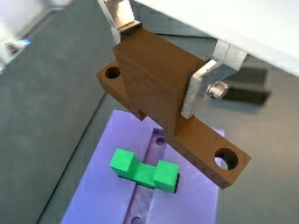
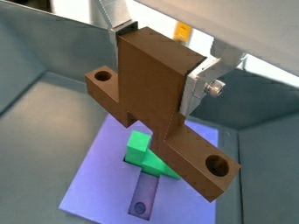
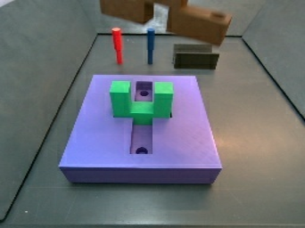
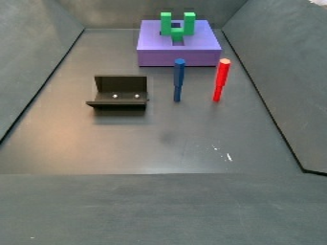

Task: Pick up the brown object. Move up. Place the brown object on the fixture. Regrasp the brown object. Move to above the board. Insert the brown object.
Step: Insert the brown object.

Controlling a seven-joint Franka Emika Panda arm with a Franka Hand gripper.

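The large flat lavender-purple rectangular board (image 3: 141,134) is lying on the dark grey floor, its dark central groove (image 3: 142,134) with round holes running lengthwise, and in a side view it is sitting at about twelve o'clock of the scene (image 4: 179,44). A green U-shaped block (image 3: 142,99) is straddling the groove on the board's far half. The wood-brown T-like bar with a round hole near each end, the brown object (image 1: 176,107), is hanging high above the board, clear of it, and is showing at twelve o'clock in a side view (image 3: 167,16). The dark olive-black stepped fixture (image 4: 119,93) is standing on the floor, well apart from the board. An upright red peg (image 4: 221,79) and blue peg (image 4: 179,79) are standing just beside each other near the fixture. The gripper (image 2: 163,61) is clenching its silver fingers (image 1: 204,83) on the brown object's upright stem.
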